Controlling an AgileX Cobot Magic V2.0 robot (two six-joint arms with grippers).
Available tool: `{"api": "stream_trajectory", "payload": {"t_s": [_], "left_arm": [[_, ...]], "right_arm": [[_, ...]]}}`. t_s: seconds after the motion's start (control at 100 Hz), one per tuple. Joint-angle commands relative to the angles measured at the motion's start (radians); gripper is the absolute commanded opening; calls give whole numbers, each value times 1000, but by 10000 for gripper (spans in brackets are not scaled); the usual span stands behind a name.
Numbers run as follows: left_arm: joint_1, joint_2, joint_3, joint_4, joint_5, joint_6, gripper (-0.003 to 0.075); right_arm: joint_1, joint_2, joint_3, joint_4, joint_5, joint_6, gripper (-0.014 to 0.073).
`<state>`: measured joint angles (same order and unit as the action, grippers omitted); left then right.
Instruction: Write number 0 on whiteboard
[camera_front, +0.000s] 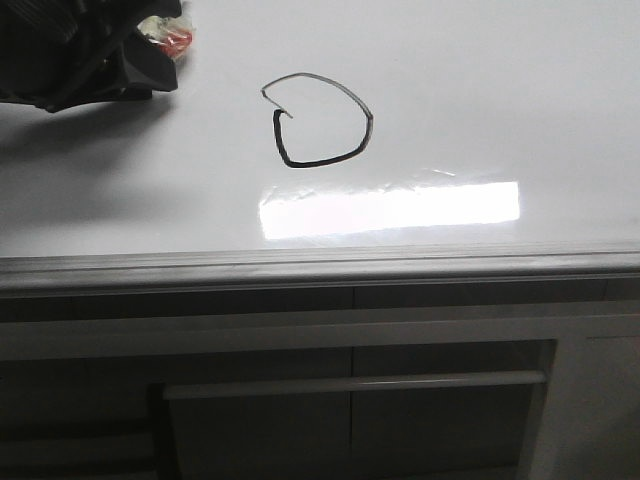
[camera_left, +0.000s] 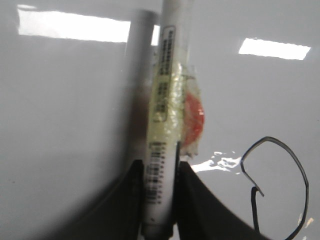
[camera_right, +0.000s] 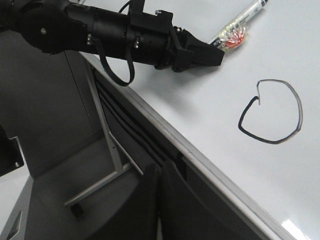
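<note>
The number 0 (camera_front: 318, 120) drawn on whiteboard (camera_front: 500, 90); left jaws grip marker (camera_left: 162, 150)

**Dim room, bright ceiling lights**

A dark grey cabinet front (camera_front: 350, 400) with a pale horizontal bar (camera_front: 355, 384) stands ahead. A grey floor (camera_right: 65, 175) carries a metal frame leg (camera_right: 107, 150), possibly on a caster.

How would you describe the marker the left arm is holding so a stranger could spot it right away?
Start at the whiteboard and find the drawn number 0; the left gripper sits off to the loop's left in the front view. Clamped in its jaws is the marker, a white barrel with printed labels. Yellowish clear tape and an orange-red blob wrapped around its middle set it apart.
</note>
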<state>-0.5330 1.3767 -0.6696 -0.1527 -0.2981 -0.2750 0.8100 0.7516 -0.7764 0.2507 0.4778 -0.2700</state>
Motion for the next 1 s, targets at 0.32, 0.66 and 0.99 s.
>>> {"api": "stream_trajectory", "payload": {"t_s": [0.32,0.66,0.99], "left_arm": [[1,-4,-15,-26,37,0,388],[1,-50,-15,-24,104,2,455],[1,-240,-13,7,227,17,405]], "right_arm": [[-6,17,-26,27,-112,0,-56],[-6,17,-26,39,-112,0,-56],[-6,13,-26,30,-201,0,-56]]}}
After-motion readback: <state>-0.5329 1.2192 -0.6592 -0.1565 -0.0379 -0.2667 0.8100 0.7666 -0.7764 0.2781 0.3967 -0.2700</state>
